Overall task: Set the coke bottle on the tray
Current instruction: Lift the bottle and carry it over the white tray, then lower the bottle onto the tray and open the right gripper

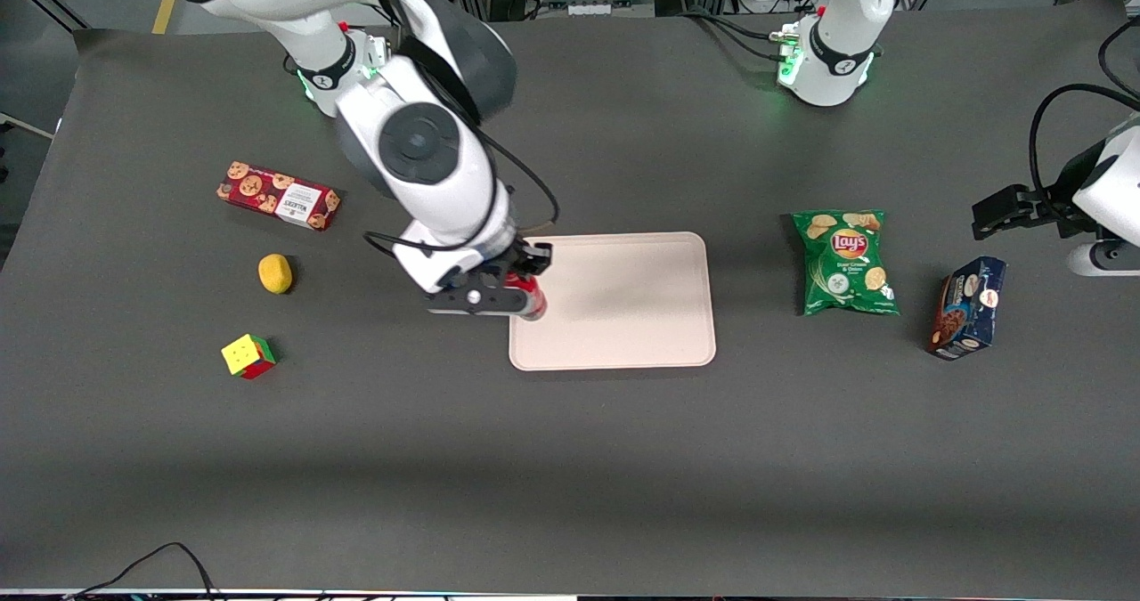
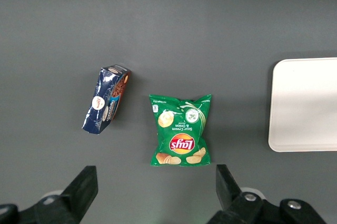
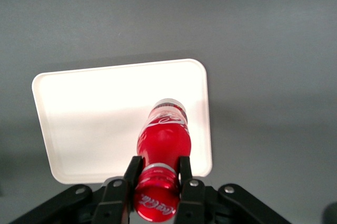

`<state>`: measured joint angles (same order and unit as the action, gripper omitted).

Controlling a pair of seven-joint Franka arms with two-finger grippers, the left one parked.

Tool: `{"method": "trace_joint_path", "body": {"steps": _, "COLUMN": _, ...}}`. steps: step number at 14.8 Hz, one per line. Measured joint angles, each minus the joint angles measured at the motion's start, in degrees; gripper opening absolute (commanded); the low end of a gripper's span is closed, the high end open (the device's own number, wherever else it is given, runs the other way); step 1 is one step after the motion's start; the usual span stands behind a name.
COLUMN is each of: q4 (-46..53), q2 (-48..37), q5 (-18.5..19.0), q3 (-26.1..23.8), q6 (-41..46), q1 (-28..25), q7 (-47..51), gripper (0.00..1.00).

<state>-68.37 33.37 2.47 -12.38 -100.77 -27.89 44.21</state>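
Gripper (image 3: 157,174) is gripping the coke bottle (image 3: 164,137) by its neck, hanging above the tray's (image 3: 95,118) edge.

The gripper (image 3: 157,174) hangs above the tray's (image 1: 641,352) edge toward the working arm's end, its fingers (image 3: 132,168) clamped on the bottle's (image 3: 163,137) neck. Under the bottle the tray floor lies bare, with open room from the fingers toward the parked arm's end. The chip bag (image 1: 844,263) and the blue box (image 1: 969,307) sit well apart from the fingers, past the tray. The lemon (image 1: 275,273), cube (image 1: 248,356) and cookie box (image 1: 278,196) lie well apart, toward the working arm's end.
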Motion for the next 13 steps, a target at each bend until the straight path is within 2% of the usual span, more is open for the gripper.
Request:
{"method": "trace_joint_path", "body": {"steps": 3, "q4": 0.43, "q2": 4.34, "q5": 2.24, "q3": 0.01, "q6": -4.04, "q1": -1.67, "q7": 2.19, "gripper": 0.00}}
{"method": "trace_joint_path", "body": {"steps": 13, "q4": -3.65, "q2": 9.00, "q5": 3.21, "q3": 0.11, "q6": -10.80, "q1": -1.77, "q7": 3.37, "gripper": 0.00}}
